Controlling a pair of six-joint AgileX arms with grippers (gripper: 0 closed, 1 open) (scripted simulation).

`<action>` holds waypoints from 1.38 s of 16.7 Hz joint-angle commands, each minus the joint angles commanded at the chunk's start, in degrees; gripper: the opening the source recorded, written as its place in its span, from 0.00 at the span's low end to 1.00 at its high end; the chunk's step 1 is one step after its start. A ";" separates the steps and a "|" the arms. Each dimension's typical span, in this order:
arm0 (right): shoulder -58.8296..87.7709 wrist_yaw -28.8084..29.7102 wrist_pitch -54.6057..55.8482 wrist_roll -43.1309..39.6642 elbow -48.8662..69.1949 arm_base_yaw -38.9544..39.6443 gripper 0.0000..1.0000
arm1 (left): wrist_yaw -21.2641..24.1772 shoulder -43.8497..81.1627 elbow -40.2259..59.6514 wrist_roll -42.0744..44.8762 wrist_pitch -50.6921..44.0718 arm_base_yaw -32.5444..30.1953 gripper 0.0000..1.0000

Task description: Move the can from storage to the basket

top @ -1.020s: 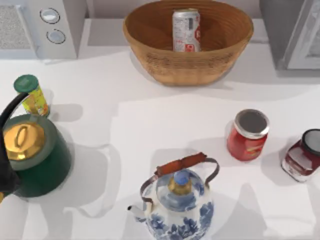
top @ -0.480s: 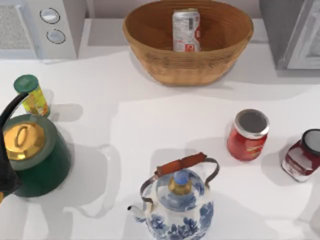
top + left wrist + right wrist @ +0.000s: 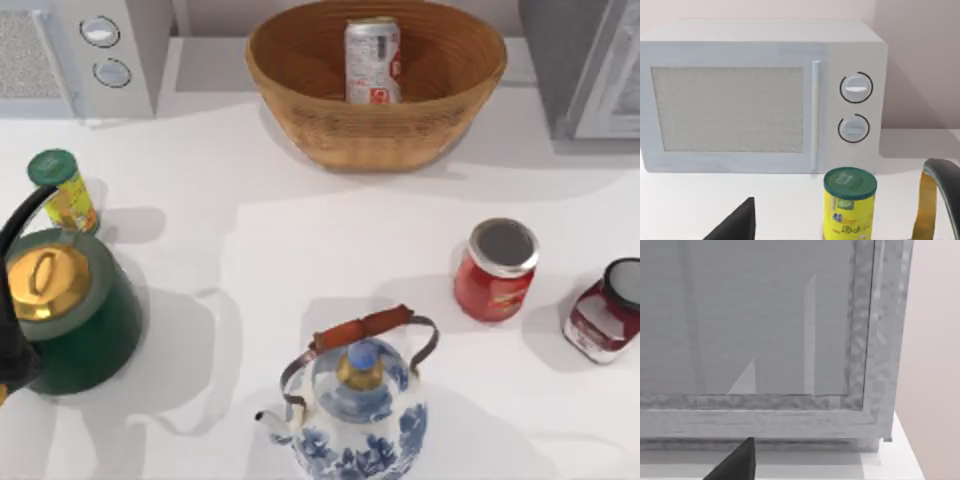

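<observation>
The silver can (image 3: pixel 372 60) with red marks stands upright inside the wicker basket (image 3: pixel 300 110) at the table's back middle. The grey storage (image 3: pixel 555 60) with its pale-framed door (image 3: pixel 612 85) stands at the back right. In the right wrist view the storage door (image 3: pixel 765 325) is close ahead, and a dark part of my right gripper (image 3: pixel 737 465) pokes in at the frame's edge. In the left wrist view a dark part of my left gripper (image 3: pixel 737 225) faces the white microwave (image 3: pixel 740 100). Neither gripper is near the can.
A green kettle (image 3: pixel 70 310) with a gold lid and a yellow tin (image 3: pixel 62 190) sit at the left. At the front middle is a blue-and-white teapot (image 3: pixel 355 400). A red jar (image 3: pixel 497 270) and a dark red jar (image 3: pixel 605 312) sit at the right.
A shadow at the table's front right has slid off toward the right edge. The can, basket and other objects have not moved.
</observation>
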 joint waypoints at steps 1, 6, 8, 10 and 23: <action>0.00 0.00 0.00 0.00 0.00 0.00 1.00 | 0.00 0.00 0.00 0.00 0.00 0.00 1.00; -0.15 0.05 -1.99 0.00 1.62 -0.06 1.00 | 0.00 0.00 0.00 0.00 0.00 0.00 1.00; -0.29 -0.22 -6.15 0.05 5.74 -0.57 1.00 | 0.00 0.00 0.00 0.00 0.00 0.00 1.00; -0.59 -0.64 -12.63 0.10 11.95 -1.14 1.00 | 0.00 0.00 0.00 0.00 0.00 0.00 1.00; -9.03 -1.86 -78.85 0.09 67.48 -1.57 1.00 | 0.00 0.00 0.00 0.00 0.00 0.00 1.00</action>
